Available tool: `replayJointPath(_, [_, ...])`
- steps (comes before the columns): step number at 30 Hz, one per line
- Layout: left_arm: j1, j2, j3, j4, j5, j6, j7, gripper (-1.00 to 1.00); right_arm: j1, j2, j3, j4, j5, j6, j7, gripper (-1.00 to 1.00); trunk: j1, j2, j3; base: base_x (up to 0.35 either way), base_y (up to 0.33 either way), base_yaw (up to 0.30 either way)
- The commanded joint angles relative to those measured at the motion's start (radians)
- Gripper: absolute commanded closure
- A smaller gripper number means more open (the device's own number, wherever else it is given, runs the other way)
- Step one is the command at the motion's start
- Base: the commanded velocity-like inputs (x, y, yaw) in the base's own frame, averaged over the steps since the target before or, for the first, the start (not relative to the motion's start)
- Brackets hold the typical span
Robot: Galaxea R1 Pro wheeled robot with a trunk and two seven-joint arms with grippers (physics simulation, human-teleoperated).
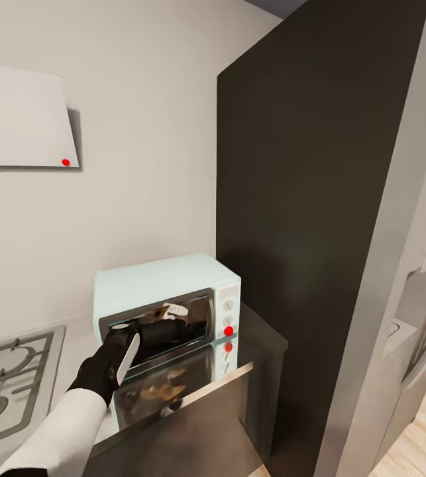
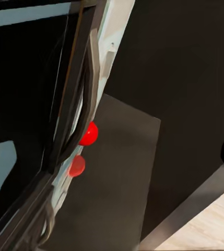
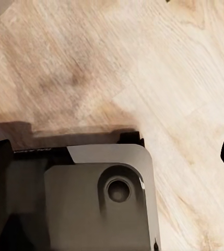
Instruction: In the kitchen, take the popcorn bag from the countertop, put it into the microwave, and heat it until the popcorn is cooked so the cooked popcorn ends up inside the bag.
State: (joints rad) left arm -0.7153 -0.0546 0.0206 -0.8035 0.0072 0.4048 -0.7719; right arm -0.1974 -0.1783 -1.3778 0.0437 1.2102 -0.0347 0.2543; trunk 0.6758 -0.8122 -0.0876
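The pale-blue microwave [image 1: 166,291] is seen on the grey worktop [image 1: 266,338], against the wall, beside a tall dark cabinet panel [image 1: 319,199]. Its door [image 1: 166,387] is shut. The left tool [image 1: 176,324] is in front of the door; its state cannot be told. No popcorn bag can be made out inside. A red knob [image 1: 228,330] [image 2: 89,134] is marked on the side panel. A gas hob [image 1: 10,384] lies left. The right tool's state cannot be told; wood floor [image 3: 143,68] is seen from its wrist.
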Motion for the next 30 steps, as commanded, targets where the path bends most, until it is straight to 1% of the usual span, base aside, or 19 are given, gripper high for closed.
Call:
replayJointPath(1, [-0.001, -0.001, 0.005, -0.002, 0.000, -0.002, 0.032, -1.00, -0.001, -0.001, -0.007, 0.002, 0.008, -0.003, 0.000, -1.00, 0.000, -0.001, -0.001, 0.017, 0.000, 0.000])
replayJointPath(3, [-0.001, -0.001, 0.005, -0.002, 0.001, -0.002, 0.032, -1.00, -0.001, -0.001, -0.007, 0.002, 0.008, -0.003, 0.000, -1.00, 0.000, -0.001, -0.001, -0.010, 0.000, 0.000])
replayJointPath(5, [-0.001, -0.001, 0.005, -0.002, 0.001, -0.003, 0.032, -1.00, -0.001, -0.001, -0.007, 0.002, 0.007, -0.003, 0.000, -1.00, 0.000, -0.001, -0.001, -0.263, 0.000, 0.000])
replayJointPath(27, [-0.001, -0.001, 0.005, 0.001, 0.002, -0.003, 0.032, -1.00, -0.001, -0.001, -0.007, 0.002, 0.008, -0.003, 0.000, -1.00, 0.000, -0.001, -0.001, -0.338, 0.000, 0.000])
replayJointPath(30, [-0.001, -0.001, 0.006, 0.079, 0.002, -0.018, 0.033, -1.00, -0.001, -0.001, -0.007, 0.002, 0.008, -0.004, -0.001, -1.00, 0.000, -0.001, -0.001, -0.340, 0.000, 0.000])
